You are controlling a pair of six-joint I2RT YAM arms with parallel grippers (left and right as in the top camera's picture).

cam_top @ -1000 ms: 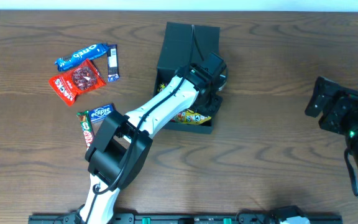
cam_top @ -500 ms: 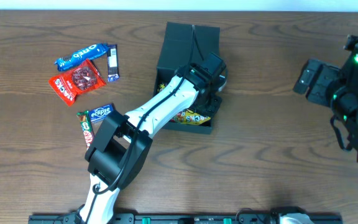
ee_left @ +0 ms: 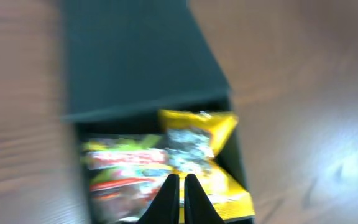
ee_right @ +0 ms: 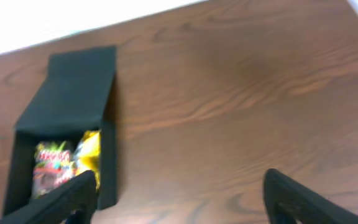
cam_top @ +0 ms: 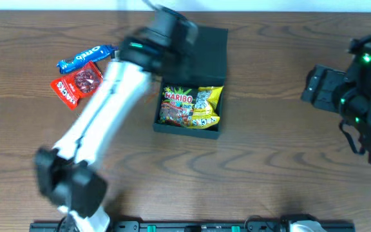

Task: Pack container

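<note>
**Open container (cam_top: 210, 61) on the worktop (cam_top: 269, 161), both tools clear of it**

The left wrist view shows the left tool (ee_left: 180, 188): its fingers are pressed together on nothing. Just below and ahead of them, a Haribo packet (cam_top: 178, 106) and a yellow packet (cam_top: 209, 106) lie side by side in the box, with the lid flap laid back beyond. Overhead, that arm is a blur over the box's far left corner. The right tool (ee_right: 182, 202) has its fingers wide apart and empty, and the container sits well ahead to its left across bare wood. Only the overhead view shows the blue Oreo packet (cam_top: 82, 58) and the red packet (cam_top: 76, 82), both out past the left arm.
</note>
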